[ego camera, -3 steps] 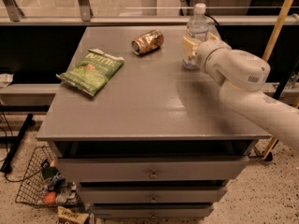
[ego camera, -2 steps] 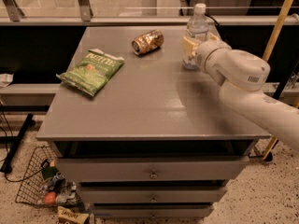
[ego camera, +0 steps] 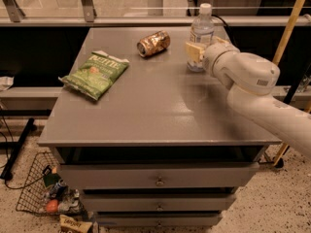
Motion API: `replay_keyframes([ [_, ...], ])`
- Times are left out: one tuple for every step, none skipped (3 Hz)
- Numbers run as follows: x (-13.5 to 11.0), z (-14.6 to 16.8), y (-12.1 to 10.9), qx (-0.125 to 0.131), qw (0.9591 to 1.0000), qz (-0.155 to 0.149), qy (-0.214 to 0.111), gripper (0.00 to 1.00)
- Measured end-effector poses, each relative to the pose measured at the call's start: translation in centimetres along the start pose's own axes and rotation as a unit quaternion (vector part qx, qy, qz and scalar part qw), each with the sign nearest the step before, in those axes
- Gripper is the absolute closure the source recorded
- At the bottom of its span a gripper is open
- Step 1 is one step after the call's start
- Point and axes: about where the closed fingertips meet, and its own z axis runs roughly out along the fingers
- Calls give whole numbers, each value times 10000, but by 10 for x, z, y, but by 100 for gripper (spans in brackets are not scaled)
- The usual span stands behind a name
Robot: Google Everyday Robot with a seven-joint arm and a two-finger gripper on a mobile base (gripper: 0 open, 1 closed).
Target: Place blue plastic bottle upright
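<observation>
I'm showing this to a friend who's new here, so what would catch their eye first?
The white arm reaches in from the right, its gripper at the blue plastic bottle, which stands upright at the back right of the grey cabinet top. Then the green chip bag lies at the left, and a brown-gold can lies on its side near the back.

Tabletop (ego camera: 155,110), 1 o'clock: blue plastic bottle (ego camera: 201,30), upright; my gripper (ego camera: 196,55) at its middle, apparently touching. 12 o'clock: brown can (ego camera: 153,43), on its side. 9 o'clock: green chip bag (ego camera: 95,74), flat.
</observation>
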Motion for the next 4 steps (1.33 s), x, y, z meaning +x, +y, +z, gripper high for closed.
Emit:
replay_keyframes([
  [0,0,0,4,10000,1,1,0],
  [12,-16,12,-46,9999,-62,119,0],
  [13,-49,33,-45,9999,-73,73,0],
  [7,-94,61,-36,9998,-113,-127,0],
])
